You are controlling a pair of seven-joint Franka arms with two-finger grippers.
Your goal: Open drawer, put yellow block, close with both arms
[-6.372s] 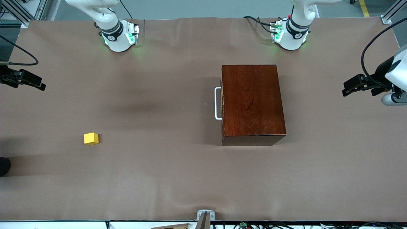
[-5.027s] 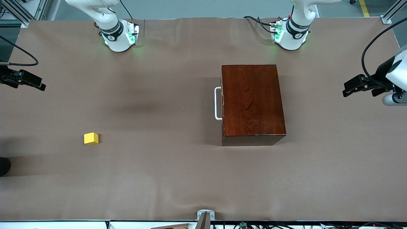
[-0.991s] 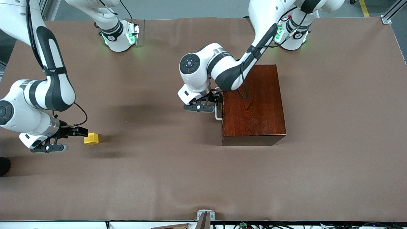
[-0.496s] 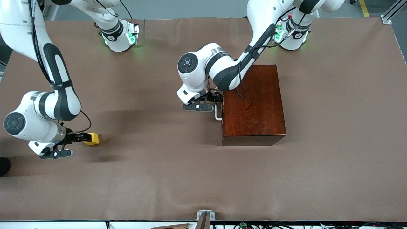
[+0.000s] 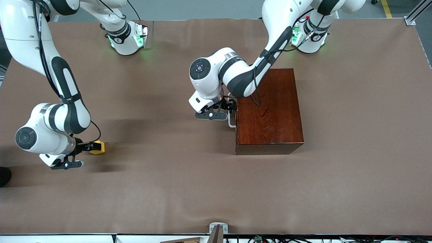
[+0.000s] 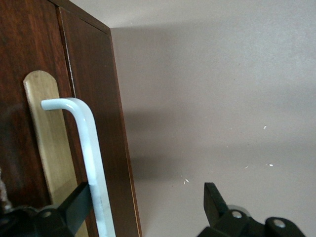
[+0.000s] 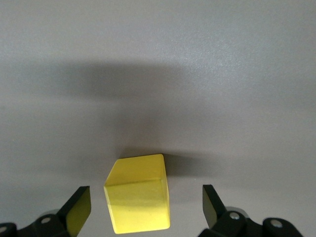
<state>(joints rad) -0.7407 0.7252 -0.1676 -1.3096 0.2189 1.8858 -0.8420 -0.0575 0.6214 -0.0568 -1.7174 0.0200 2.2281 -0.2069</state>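
Front view: right gripper (image 5: 90,147), newly advanced, brackets the yellow block (image 5: 99,147) with fingers apart, ready to grip, while left gripper (image 5: 230,107) stands open around the closed drawer's handle (image 5: 230,121).

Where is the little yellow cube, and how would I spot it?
Start at the big glossy dark reddish-brown wooden box and look along the brown table toward the right arm's end. There, a little nearer the front camera than the box, the small bright yellow cube sits between the open fingers of the right pincer. It is the only bright yellow thing there.
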